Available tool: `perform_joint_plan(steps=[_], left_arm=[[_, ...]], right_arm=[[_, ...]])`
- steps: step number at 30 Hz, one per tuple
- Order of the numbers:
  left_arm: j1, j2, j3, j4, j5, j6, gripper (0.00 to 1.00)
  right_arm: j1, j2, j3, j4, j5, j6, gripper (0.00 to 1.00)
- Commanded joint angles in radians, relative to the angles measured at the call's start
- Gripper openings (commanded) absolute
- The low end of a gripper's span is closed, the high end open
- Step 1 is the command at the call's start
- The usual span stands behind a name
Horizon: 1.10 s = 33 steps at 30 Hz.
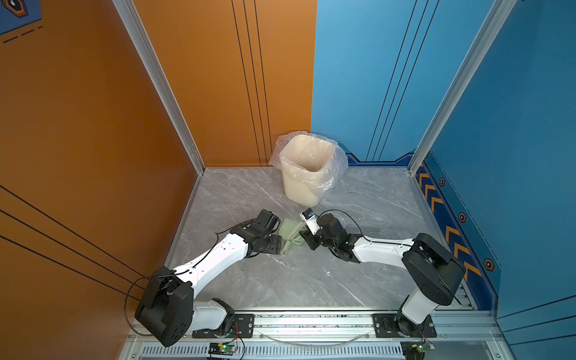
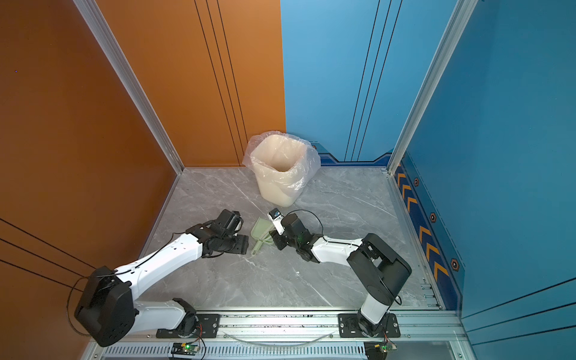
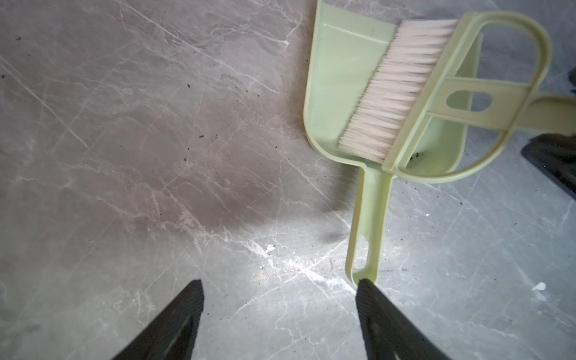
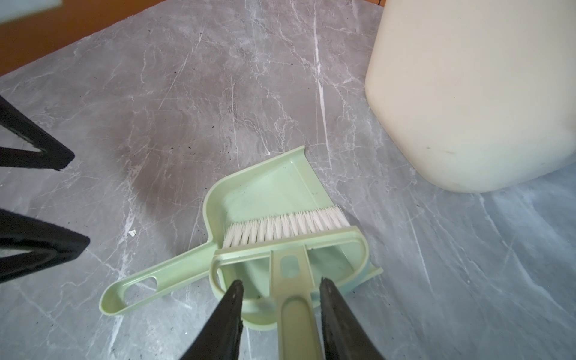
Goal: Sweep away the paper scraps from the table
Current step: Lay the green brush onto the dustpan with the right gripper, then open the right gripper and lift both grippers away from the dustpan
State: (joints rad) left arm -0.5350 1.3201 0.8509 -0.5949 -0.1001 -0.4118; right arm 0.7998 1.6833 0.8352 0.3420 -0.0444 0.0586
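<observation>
A few small white paper scraps lie on the table. The grey marble table (image 1: 311,274) (image 2: 274,280) carries a pale green dustpan (image 1: 288,230) (image 2: 260,232) with a brush (image 3: 396,84) (image 4: 286,229) lying across it. My left gripper (image 3: 279,282) (image 1: 272,244) is open over bare table, and one fingertip is close to the end of the dustpan's handle (image 3: 366,237). My right gripper (image 4: 282,282) (image 1: 307,238) is open astride the brush handle (image 4: 296,311), with a gap showing on each side of it.
A cream bin (image 1: 307,174) (image 2: 279,174) (image 4: 467,93) with a clear liner stands just behind the dustpan. Orange and blue walls with aluminium rails close in the table. Both arms meet near the middle of the table.
</observation>
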Motion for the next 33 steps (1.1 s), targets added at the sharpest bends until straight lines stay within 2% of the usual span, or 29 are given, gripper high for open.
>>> perform_joint_plan(steps=[1, 18, 30, 31, 33], left_arm=[[0.01, 0.011, -0.012, -0.003, 0.022, 0.0, 0.79], [0.01, 0.015, -0.013, -0.002, 0.02, 0.002, 0.81], [0.017, -0.014, -0.016, 0.007, -0.024, -0.002, 0.85], [0.018, -0.018, -0.016, 0.009, -0.028, -0.002, 0.91], [0.019, -0.029, -0.018, 0.012, -0.036, -0.005, 0.94]], right_arm=[[0.007, -0.004, 0.01, -0.039, 0.03, -0.006, 0.44], [0.006, -0.02, 0.01, -0.061, 0.06, -0.02, 0.48], [-0.03, -0.142, -0.023, -0.106, 0.096, -0.038, 0.48], [-0.039, -0.16, -0.031, -0.111, 0.094, -0.039, 0.49], [-0.059, -0.198, -0.046, -0.12, 0.089, -0.039, 0.48]])
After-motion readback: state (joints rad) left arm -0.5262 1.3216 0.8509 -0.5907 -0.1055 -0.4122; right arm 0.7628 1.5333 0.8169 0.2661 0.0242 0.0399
